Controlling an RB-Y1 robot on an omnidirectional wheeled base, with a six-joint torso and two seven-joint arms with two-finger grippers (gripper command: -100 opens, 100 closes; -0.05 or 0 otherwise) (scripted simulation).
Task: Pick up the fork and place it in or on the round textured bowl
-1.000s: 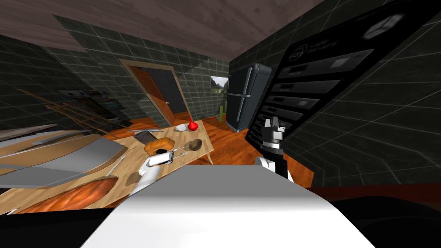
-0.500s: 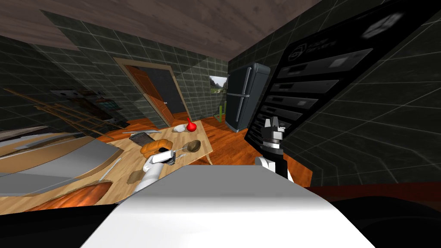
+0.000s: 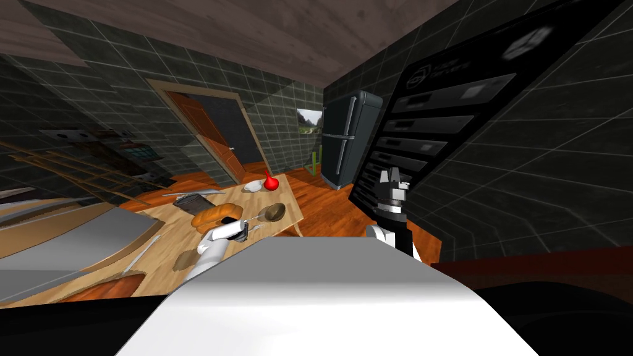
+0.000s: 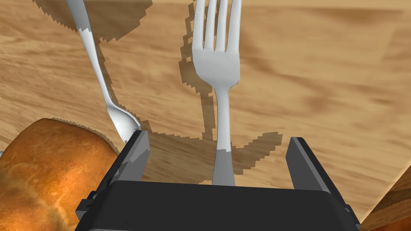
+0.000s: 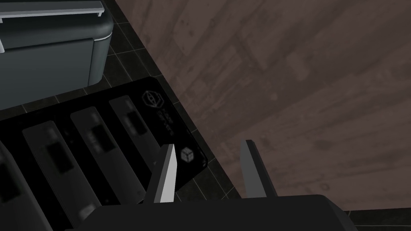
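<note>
A grey fork [image 4: 218,68] lies along my left gripper [image 4: 218,141], tines pointing away, over the wooden table [image 4: 329,80]. Its handle runs down the middle of the gap and under the gripper's body. The fingers stand wide apart on either side, neither touching the handle. In the head view the left gripper [image 3: 246,226] is over the table's near right part, with the fork [image 3: 254,218] reaching toward a round brown bowl [image 3: 275,211] just beyond it. My right gripper [image 3: 391,179] is raised at my right side, away from the table, fingers open and empty.
A spoon [image 4: 98,76] lies beside the fork, its end by one finger. A loaf of bread [image 4: 44,172] sits close to that same finger. Farther along the table are a dark container [image 3: 188,201], a white item [image 3: 252,185] and a red one [image 3: 269,182]. A dark fridge [image 3: 340,145] stands beyond.
The whole head view has slid left, so I have turned or moved. The left gripper keeps its place by the bread, fork still ahead of it. The right arm is unchanged.
</note>
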